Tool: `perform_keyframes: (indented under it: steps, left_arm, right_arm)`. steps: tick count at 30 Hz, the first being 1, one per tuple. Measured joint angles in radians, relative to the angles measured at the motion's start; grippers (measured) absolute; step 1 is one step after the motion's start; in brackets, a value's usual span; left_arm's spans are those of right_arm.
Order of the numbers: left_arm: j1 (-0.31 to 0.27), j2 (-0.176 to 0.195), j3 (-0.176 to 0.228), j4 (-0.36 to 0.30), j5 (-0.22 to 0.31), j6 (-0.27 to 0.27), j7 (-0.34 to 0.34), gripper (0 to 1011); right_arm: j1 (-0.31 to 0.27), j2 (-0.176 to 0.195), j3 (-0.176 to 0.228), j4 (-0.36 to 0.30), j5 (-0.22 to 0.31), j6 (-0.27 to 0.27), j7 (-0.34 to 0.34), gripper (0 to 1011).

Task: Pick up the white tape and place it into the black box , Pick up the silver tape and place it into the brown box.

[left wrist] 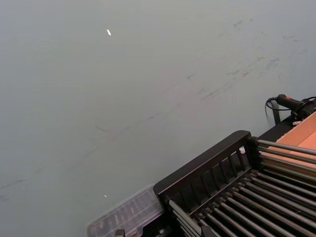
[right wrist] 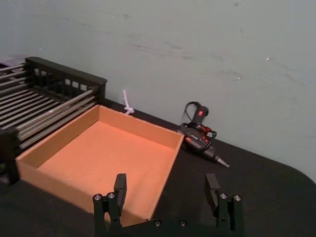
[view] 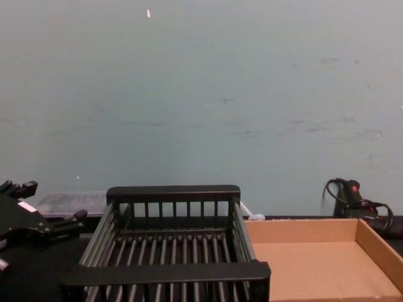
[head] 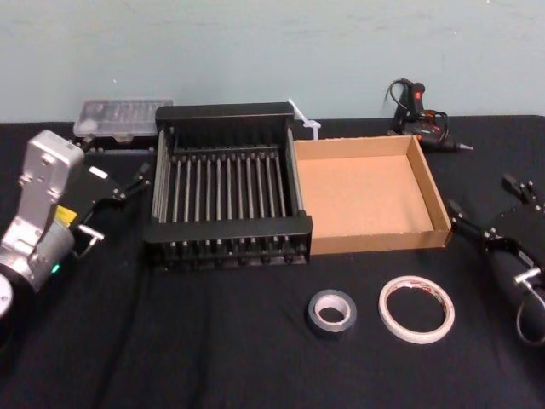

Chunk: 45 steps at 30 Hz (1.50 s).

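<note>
**A:** Where do you stand? Neither roll is lifted yet. The white tape (head: 416, 308) lies flat on the counter (head: 170, 341) in front of the brown box (head: 371, 194), the silver tape (head: 331, 312) just to its left.

**B:** And your tools?

**A:** Your right tool (head: 492, 216) hangs beside the brown box, fingers spread wide, holding nothing. Your left tool (head: 119, 196) sits parked left of the black box (head: 226, 182), open and empty.

**B:** The boxes?

**A:** Both empty. You'd likely bring the right tool down over the white tape first.

Silver-grey left arm (head: 38, 213) with green light; black tools (right wrist: 168, 197), screws on finger mounts.
</note>
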State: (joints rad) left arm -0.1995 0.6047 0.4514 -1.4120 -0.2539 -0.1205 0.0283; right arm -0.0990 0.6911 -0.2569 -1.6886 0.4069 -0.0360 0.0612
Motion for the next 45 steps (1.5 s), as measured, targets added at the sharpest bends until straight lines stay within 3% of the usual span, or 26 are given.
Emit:
perform_keyframes:
  steps: [13,22,33,39,45]
  left_arm:
    - [0.0,0.0,0.0,0.0,0.0,0.0,0.0,1001]
    - [0.0,0.0,0.0,0.0,0.0,0.0,0.0,1001]
    - [0.0,0.0,0.0,0.0,0.0,0.0,0.0,1001]
    - [0.0,0.0,0.0,0.0,0.0,0.0,0.0,1001]
    - [0.0,0.0,0.0,0.0,0.0,0.0,0.0,1002]
  right_arm:
    - [-0.126,0.013,0.043,-0.1,0.014,0.058,0.021,1002]
    - [-0.174,0.004,0.061,-0.135,0.027,0.088,0.045,1002]
    - [-0.192,-0.012,0.072,-0.14,0.031,0.146,0.07,1002]
    - [-0.179,-0.028,0.073,-0.12,0.038,0.197,0.097,1002]
    - [-0.168,-0.044,0.071,-0.101,0.036,0.214,0.111,1002]
